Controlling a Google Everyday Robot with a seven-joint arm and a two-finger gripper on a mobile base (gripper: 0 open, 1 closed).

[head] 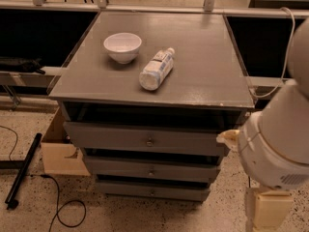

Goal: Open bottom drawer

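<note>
Camera view, white arm (277, 144) right of cabinet (193, 76), gripper (268, 208) hanging low, apart from bottom drawer (152, 191), grip unclear.

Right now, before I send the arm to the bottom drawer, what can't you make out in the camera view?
- bottom drawer: the whole front shows under the middle drawer; its knob is tiny, and whether it is fully shut is unclear.
- Cabinet's right side: hidden behind the white arm.
- gripper: seemingly the beige part low right, cut off by the bottom edge.
- Drawer interiors: lost in shadow.
</note>
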